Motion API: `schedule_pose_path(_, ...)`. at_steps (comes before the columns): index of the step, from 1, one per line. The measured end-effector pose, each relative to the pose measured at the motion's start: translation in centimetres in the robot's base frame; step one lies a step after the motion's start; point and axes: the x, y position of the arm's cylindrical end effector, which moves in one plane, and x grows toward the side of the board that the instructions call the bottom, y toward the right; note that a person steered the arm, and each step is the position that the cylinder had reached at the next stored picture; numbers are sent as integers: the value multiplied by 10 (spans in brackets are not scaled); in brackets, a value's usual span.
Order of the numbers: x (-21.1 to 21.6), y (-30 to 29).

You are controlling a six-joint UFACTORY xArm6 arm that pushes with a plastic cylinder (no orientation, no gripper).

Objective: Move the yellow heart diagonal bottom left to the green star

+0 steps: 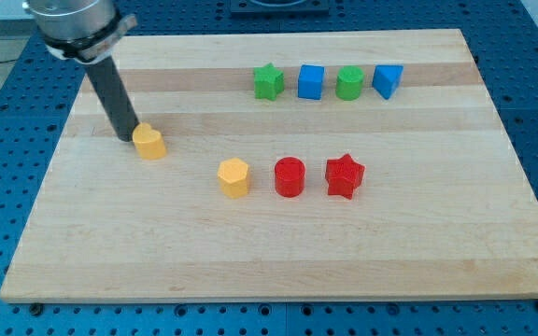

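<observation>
Tip [128,139] touching yellow heart [149,143], its left side.

My tip [126,138] touching yellow heart [149,143] — left side

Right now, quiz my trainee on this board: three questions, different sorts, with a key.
1. True or false: my tip sits just to the view's left of the yellow heart.
2. Which block is nearest the green star? A) red star B) blue cube C) red cylinder
3. Fill in: in the lower row, the yellow pentagon lies at the view's ____ end.

Key: 1 true; 2 B; 3 left.
</observation>
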Motion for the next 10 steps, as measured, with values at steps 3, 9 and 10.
schedule_pose_path(3, 20, 29)
schedule_pose_path(9, 33, 52)
schedule_pose_path(10, 40, 52)
